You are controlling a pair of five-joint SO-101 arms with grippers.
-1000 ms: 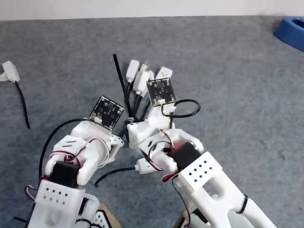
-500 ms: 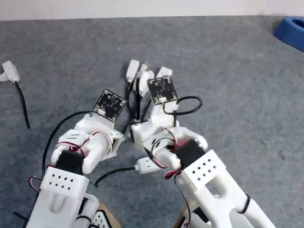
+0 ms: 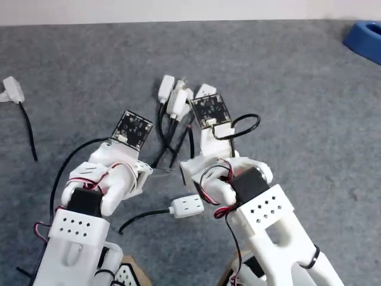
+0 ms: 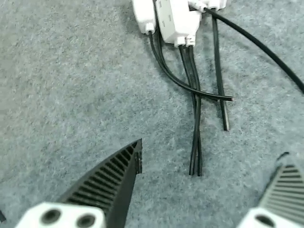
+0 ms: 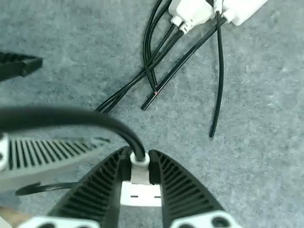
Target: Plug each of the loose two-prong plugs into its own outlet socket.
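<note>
Grey cloth table cover (image 3: 297, 89), matt and rough like felt carpet. The loose plug bodies (image 4: 178, 19) were smooth white plastic with a slight sheen; their cables (image 4: 195, 123) had smooth black sheaths. The left gripper (image 4: 211, 149) and right gripper (image 5: 140, 156) had matt black plastic fingers (image 4: 114, 180), ribbed. The plug (image 5: 137, 194) between the right gripper's fingers was white plastic. Arm shells (image 3: 265, 214) were matt white plastic. A blue tub (image 3: 364, 37) looked glossy.

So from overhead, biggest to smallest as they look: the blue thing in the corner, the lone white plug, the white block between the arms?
1. blue thing, though the edge cuts it off.
2. white socket block.
3. lone white plug, only slightly smaller, so that's unsure.
</note>
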